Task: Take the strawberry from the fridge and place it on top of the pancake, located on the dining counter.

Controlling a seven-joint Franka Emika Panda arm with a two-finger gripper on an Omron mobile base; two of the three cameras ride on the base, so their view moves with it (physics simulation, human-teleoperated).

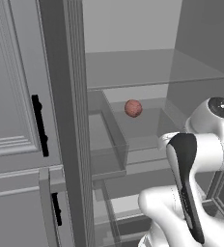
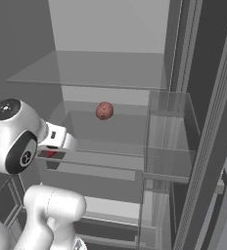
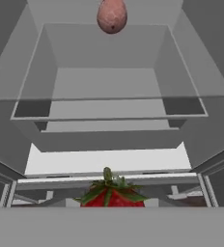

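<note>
Strawberry (image 3: 112,197) right up at the lens in the hand view: bright red with a green leafy crown, sitting at the bottom edge where the fingers would be. Whether the gripper (image 2: 51,154) is clamped on it or standing wide, I cannot tell, because its tips are hidden. From the right base view a speck of red peeks out just under the hand, in front of the lower shelf edge. Beyond it, we're looking into the open fridge (image 1: 128,29), pale inside. A clear drawer (image 3: 109,82) lies straight ahead of the hand, and a pinkish-red round fruit (image 1: 133,108) rests at the back, under a clear glass shelf (image 1: 152,67). To the right, clear door bins (image 2: 167,136) line the open door. Off to the left, a light grey panelled cabinet (image 1: 12,96) carries a short black handle (image 1: 40,125)
</note>
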